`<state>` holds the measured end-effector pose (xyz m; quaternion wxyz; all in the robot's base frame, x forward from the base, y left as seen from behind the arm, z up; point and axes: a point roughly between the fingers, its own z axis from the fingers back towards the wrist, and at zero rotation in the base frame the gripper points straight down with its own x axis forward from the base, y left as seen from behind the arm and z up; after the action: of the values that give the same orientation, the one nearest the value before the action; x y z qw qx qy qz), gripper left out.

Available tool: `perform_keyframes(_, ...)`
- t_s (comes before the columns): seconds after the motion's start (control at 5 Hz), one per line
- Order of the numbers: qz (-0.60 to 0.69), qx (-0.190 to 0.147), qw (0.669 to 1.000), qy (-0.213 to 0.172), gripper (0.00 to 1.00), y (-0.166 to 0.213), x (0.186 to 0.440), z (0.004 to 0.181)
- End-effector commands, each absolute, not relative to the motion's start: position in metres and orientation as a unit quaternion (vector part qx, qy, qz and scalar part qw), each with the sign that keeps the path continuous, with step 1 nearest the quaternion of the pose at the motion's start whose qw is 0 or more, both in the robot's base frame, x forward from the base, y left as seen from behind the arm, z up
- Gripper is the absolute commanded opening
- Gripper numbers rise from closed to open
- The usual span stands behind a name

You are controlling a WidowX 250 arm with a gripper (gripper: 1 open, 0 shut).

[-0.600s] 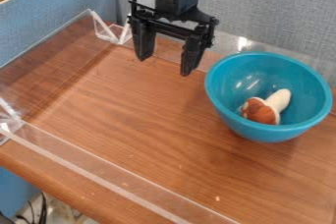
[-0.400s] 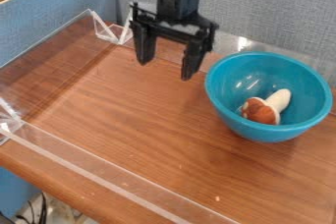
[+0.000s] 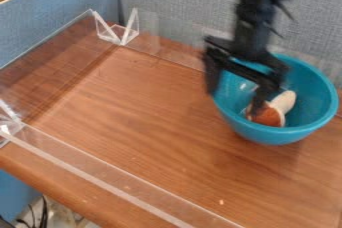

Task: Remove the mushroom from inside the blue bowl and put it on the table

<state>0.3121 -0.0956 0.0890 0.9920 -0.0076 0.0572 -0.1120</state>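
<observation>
The blue bowl [image 3: 310,122] stands at the right side of the table [image 3: 134,122]. The mushroom [image 3: 273,110] lies inside it on its side, orange-brown cap toward the camera and cream stem pointing up to the right. My black gripper [image 3: 239,89] hangs pointing down over the bowl's left half. It is open, with nothing between its fingers. It is blurred by motion and sits just left of the mushroom. One finger [image 3: 215,80] is over the bowl's left rim. The arm hides part of the bowl's far rim.
Low clear acrylic walls [image 3: 54,54] run along the table's left and front edges, with a clear bracket [image 3: 118,30] at the back left corner. A blue-grey partition [image 3: 67,7] stands behind. Bare wood stretches left of the bowl.
The gripper has swung from the back middle of the table to the right and down over the bowl. It stays open. Bowl and mushroom have not moved.
</observation>
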Motion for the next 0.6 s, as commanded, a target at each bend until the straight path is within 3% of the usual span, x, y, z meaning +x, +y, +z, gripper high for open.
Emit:
perform_keyframes(0.0, -0.114, -0.007, 0.993, 0.027, 1.00, -0.120, 0.334, 0.086)
perform_keyframes(0.2, -0.116, -0.004, 0.993, 0.034, 0.00, -0.121, 0.336, 0.075)
perform_keyframes(0.4, -0.115, -0.002, 0.993, 0.033, 0.00, -0.118, 0.336, 0.077)
